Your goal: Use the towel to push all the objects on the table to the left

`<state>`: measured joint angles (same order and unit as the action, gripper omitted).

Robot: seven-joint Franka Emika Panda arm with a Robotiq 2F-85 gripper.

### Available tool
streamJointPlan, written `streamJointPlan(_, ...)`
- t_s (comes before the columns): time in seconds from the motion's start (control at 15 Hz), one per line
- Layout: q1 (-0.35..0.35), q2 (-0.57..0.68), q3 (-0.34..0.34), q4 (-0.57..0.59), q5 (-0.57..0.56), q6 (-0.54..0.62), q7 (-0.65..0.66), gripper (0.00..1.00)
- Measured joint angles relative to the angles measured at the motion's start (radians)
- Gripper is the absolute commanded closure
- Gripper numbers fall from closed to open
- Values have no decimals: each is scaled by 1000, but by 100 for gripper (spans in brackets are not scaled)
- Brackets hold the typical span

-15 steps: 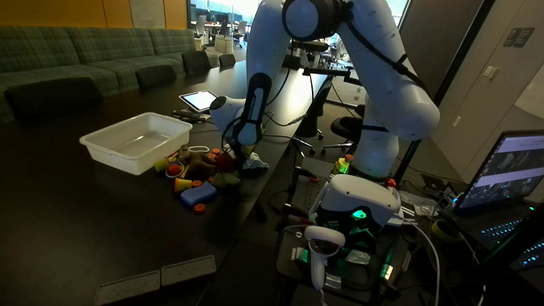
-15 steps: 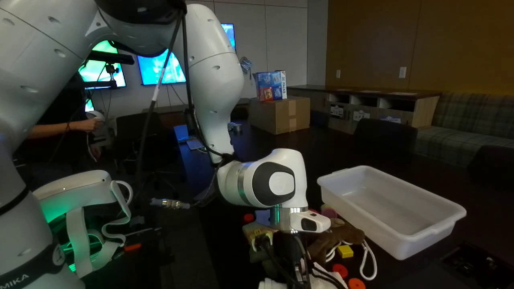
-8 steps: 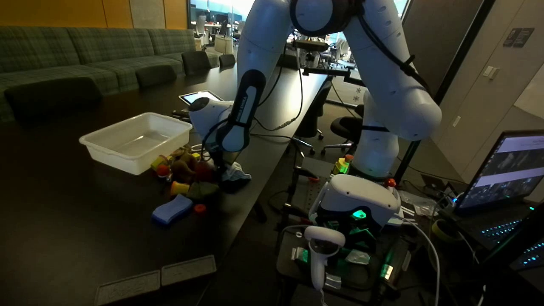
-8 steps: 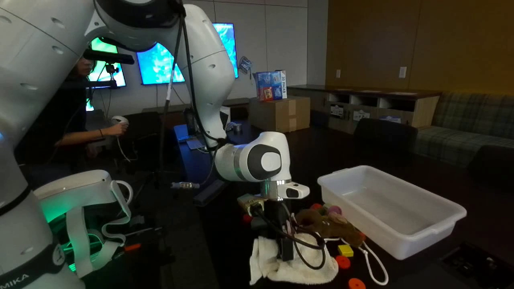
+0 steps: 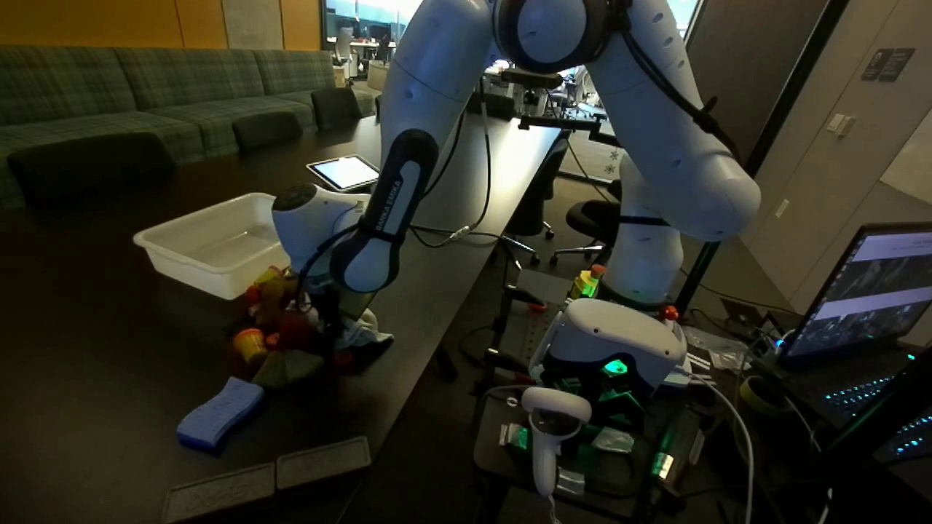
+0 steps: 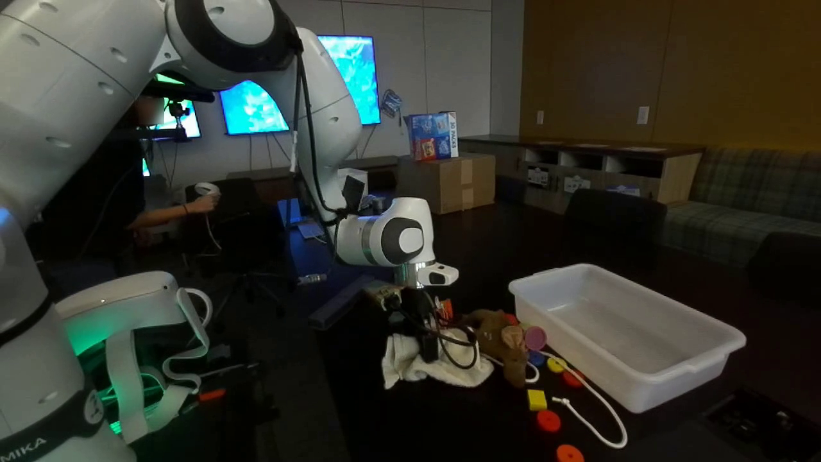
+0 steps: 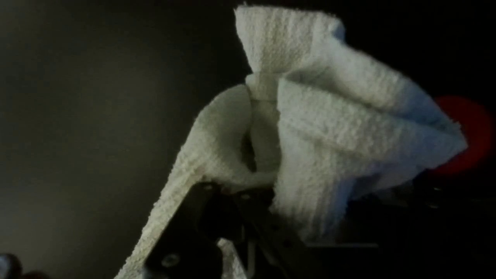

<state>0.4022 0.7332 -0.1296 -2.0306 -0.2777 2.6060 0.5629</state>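
Note:
My gripper (image 7: 228,190) is shut on the white towel (image 7: 317,155), which hangs in folds around the fingers. In an exterior view the towel (image 6: 458,369) spreads on the dark table below the gripper (image 6: 428,350). The objects lie bunched beside it: a brown stuffed toy (image 6: 494,333), a yellow cup (image 5: 251,346), a grey-green piece (image 5: 287,368) and a red round thing (image 5: 297,331). The blue sponge (image 5: 220,413) lies ahead of the bunch. A yellow block (image 6: 537,400), orange-red discs (image 6: 548,421) and a white rope (image 6: 593,410) lie behind, apart from the towel. The arm hides part of the bunch.
A white tub (image 6: 683,385) stands beside the objects; it also shows in an exterior view (image 5: 193,271). Dark flat blocks (image 5: 324,466) lie near the table edge past the sponge. A tablet (image 5: 344,173) lies farther along the table. A cardboard box (image 6: 449,183) stands at the far end.
The gripper and towel have swept along the table toward the dark blocks. The toy, cup, grey-green piece and sponge slid the same way. The yellow block and some discs stayed behind.

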Motion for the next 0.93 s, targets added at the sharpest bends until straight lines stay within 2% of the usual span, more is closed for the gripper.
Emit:
streamJointPlan(0.4,57,24,132,86,107,-24,4,97)
streamJointPlan(0.67,71,31,219,145,191,-27,2,97)
streamJointPlan(0.93,73,23,258,194,234,-26,-3,97)
